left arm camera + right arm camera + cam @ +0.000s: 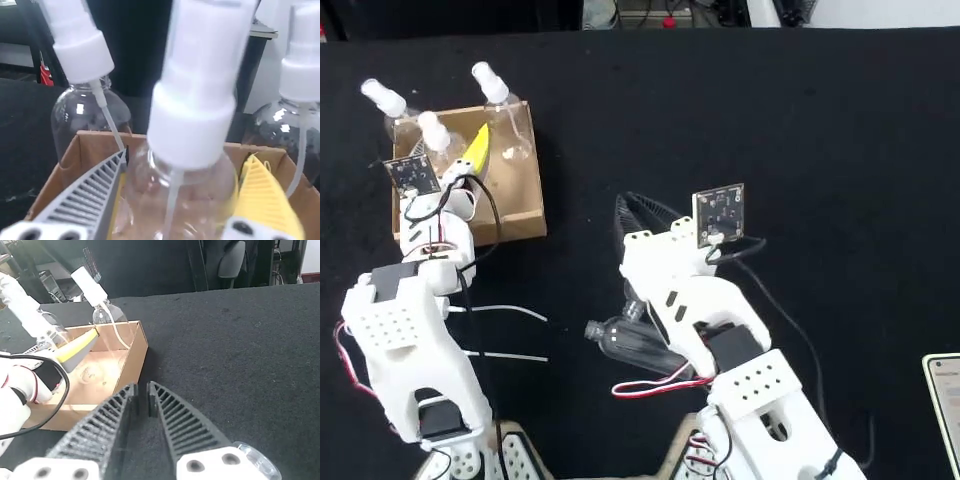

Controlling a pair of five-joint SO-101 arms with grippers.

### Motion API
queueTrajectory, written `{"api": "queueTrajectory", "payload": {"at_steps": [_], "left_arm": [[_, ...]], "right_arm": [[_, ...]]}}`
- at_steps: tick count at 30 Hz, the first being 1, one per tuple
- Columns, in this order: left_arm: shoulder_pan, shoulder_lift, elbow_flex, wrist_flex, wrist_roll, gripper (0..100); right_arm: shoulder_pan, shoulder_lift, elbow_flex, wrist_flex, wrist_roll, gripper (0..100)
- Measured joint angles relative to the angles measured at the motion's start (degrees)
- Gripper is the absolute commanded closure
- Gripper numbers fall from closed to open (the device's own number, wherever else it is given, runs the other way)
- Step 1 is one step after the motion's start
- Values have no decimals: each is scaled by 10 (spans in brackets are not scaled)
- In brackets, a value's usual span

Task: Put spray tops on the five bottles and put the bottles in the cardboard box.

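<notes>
Open around clear bottle, white spray top, left hand over cardboard box.

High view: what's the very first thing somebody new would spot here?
Probably the three clear bottles with white spray tops standing up in the cardboard box at the table's far left. The left gripper is open around the nearest bottle. After that, the bottle without a top, lying on its side on the black table beside the right arm.
</notes>
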Motion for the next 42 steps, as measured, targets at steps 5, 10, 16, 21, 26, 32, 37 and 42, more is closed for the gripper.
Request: {"api": "queueTrajectory", "payload": {"at_steps": [5, 10, 16, 21, 26, 32, 37, 42], "left_arm": [[-10, -10, 2, 1, 0, 658], [-11, -22, 5, 12, 0, 658], [-11, -64, 5, 112, 4, 658], [-11, -98, 5, 143, 4, 658], [-11, -113, 7, 146, 4, 658], [-10, -146, 54, 146, 4, 658], [-10, -174, 84, 146, 4, 658], [-10, -208, 115, 146, 4, 658]], "right_arm": [[0, 0, 0, 0, 0, 956], [0, 0, 0, 0, 0, 956], [0, 0, 0, 0, 0, 956], [0, 0, 0, 0, 0, 956], [0, 0, 0, 0, 0, 956], [0, 0, 0, 0, 0, 956], [0, 0, 0, 0, 0, 956], [0, 0, 0, 0, 0, 956]]}}
